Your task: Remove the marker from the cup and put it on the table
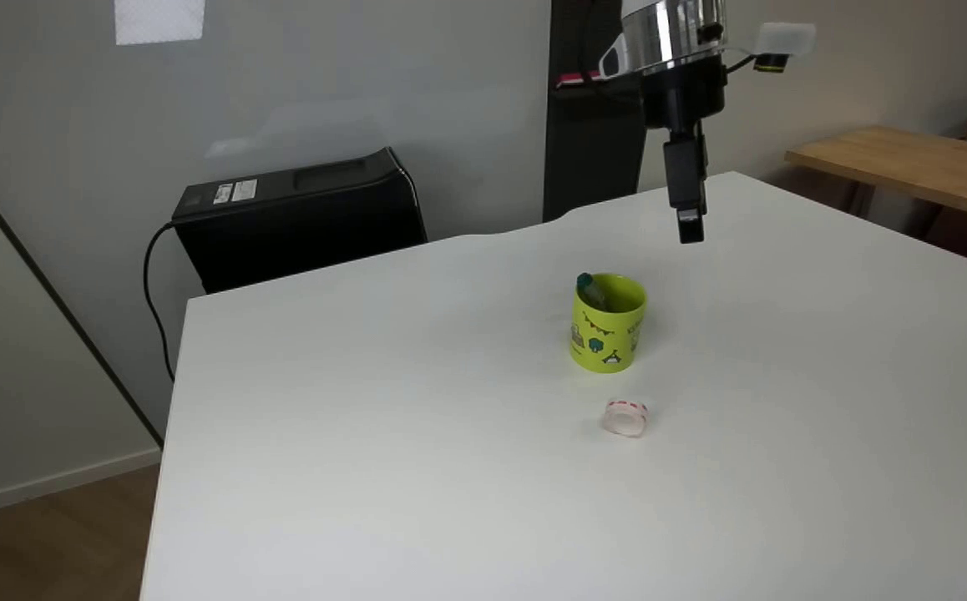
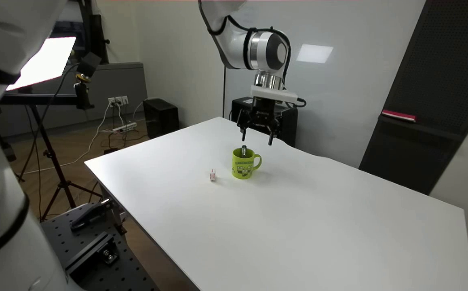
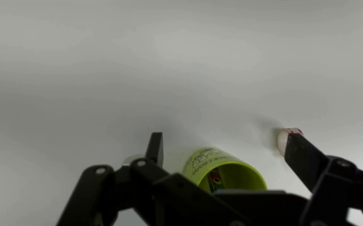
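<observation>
Marker (image 1: 591,290), lower part out of sight in cup (image 1: 607,334), gripper (image 2: 257,142) higher up, jaws apart

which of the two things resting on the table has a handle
The green cup, with the marker sticking out; the small whitish object shows none.

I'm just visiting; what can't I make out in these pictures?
Lower end of the marker: hidden by the cup, both exterior views.
Part of the cup: behind the gripper, wrist view.
Text on white labels on the black box: too small, an exterior view.
Robot arm: cut off by the top edge, both exterior views.
</observation>
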{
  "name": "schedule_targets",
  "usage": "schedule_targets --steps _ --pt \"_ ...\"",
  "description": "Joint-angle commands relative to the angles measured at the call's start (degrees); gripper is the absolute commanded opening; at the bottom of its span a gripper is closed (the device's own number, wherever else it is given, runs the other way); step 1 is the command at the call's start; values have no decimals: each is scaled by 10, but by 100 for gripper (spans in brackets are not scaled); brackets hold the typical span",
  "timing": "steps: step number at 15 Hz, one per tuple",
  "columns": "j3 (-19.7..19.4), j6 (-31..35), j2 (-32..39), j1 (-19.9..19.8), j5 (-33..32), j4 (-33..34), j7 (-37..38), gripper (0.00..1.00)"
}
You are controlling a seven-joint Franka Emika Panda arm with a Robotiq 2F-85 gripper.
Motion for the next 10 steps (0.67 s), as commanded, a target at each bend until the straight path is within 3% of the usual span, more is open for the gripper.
schedule_targets --steps 1,10 --pt "3 -3 55 18 -39 71 12 100" --pt "16 39 108 34 -38 122 19 100"
